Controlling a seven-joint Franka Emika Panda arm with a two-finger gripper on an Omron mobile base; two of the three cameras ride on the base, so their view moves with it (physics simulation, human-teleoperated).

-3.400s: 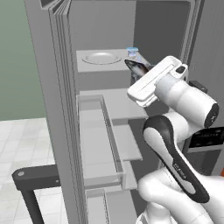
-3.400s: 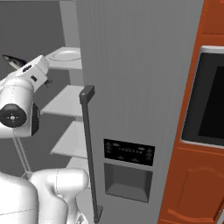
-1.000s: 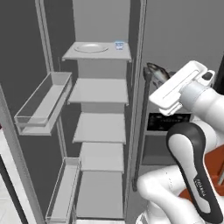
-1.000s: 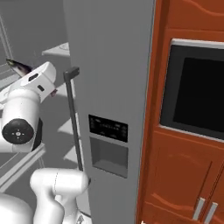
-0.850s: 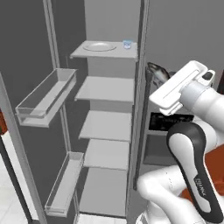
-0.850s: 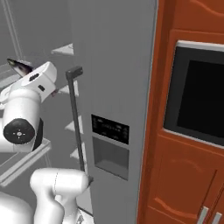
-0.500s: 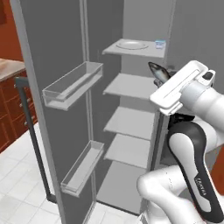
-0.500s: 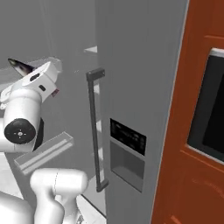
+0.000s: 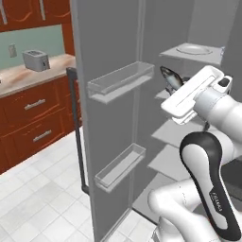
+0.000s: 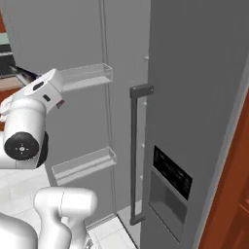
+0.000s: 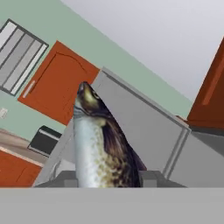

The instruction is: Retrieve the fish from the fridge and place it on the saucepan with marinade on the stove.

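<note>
My gripper (image 11: 107, 178) is shut on the fish (image 11: 101, 144), a dark grey-silver body that stands up between the two fingertips (image 11: 65, 180), head away from the hand. From the left base the fish (image 9: 170, 77) sticks out above my white hand, with the gripper (image 9: 177, 85) raised in front of the open fridge (image 9: 108, 56). In the right base view the fish's tip (image 10: 21, 72) shows at the far left, beside the fridge's open door (image 10: 194, 97). The saucepan and the stove are out of view.
The fridge's open door carries two clear bins (image 9: 120, 81) and a dark handle (image 9: 77, 132). A plate (image 9: 194, 48) lies on the top shelf. A toaster (image 9: 34, 60) stands on the counter at left, over red-brown drawers. The closed door has a dispenser panel (image 10: 170, 177).
Both base views have swung, so the fridge has slid right in the left base view and a counter has come in at left. The fish stays gripped, held the same way.
</note>
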